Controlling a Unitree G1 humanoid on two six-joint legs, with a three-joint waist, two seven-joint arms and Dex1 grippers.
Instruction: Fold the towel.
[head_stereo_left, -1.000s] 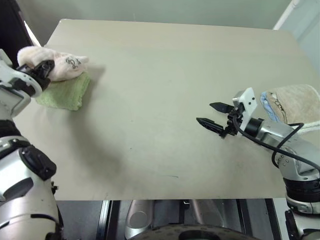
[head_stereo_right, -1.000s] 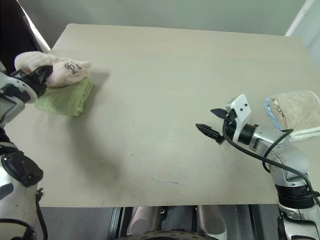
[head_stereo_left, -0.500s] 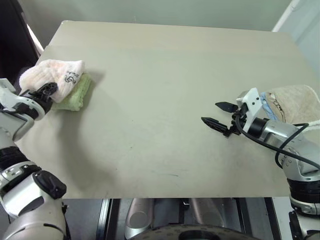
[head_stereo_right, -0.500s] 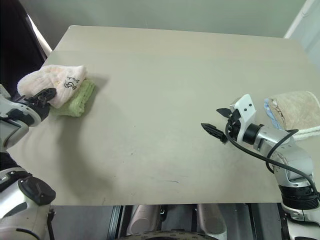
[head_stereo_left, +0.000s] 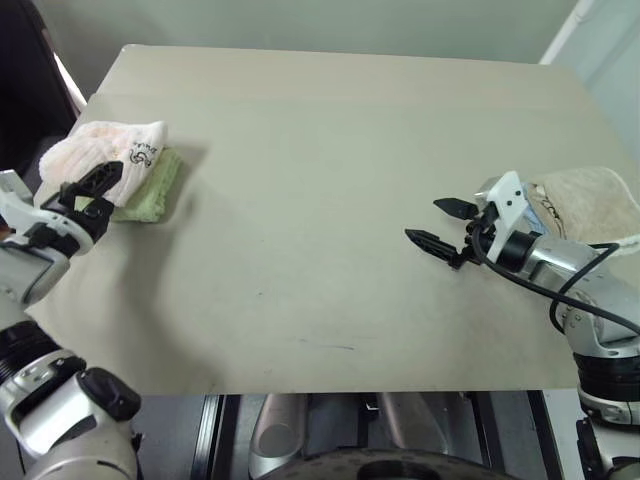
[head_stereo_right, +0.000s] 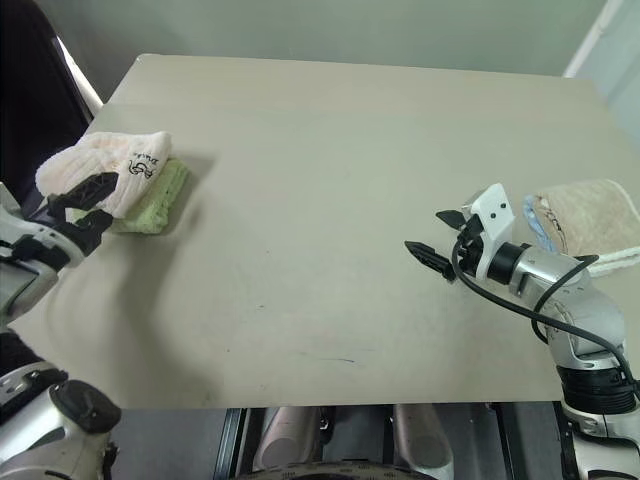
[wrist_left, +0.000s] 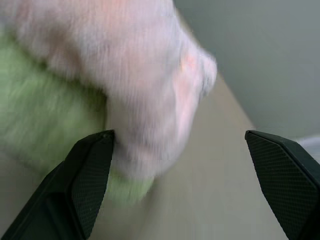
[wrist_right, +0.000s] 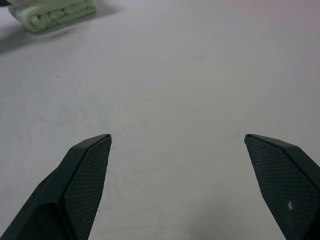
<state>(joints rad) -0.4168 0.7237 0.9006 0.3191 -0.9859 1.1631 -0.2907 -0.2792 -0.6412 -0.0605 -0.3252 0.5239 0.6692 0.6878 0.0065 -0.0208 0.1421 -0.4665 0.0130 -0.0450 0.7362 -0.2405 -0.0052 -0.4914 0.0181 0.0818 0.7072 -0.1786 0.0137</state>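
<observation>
A wide beige table (head_stereo_left: 330, 180) carries the folded pale pink terry towel (head_stereo_left: 105, 150) near its left edge, lying on a folded light green terry towel (head_stereo_left: 150, 190). The left gripper (head_stereo_left: 88, 192), fingers spread wide, sits just beside the pink towel, empty. The right gripper (head_stereo_left: 440, 225) hovers wide apart over bare tabletop, near a beige towel with a blue layer (head_stereo_left: 585, 200).

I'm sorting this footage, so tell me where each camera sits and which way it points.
Head eyes: on the head, looking forward and down over the table; left gripper and right gripper both show, open.
Left wrist: along its open fingers at the pink towel lying on the green towel.
Right wrist: along its open fingers across bare table.
Shared: the green towel appears in all.
</observation>
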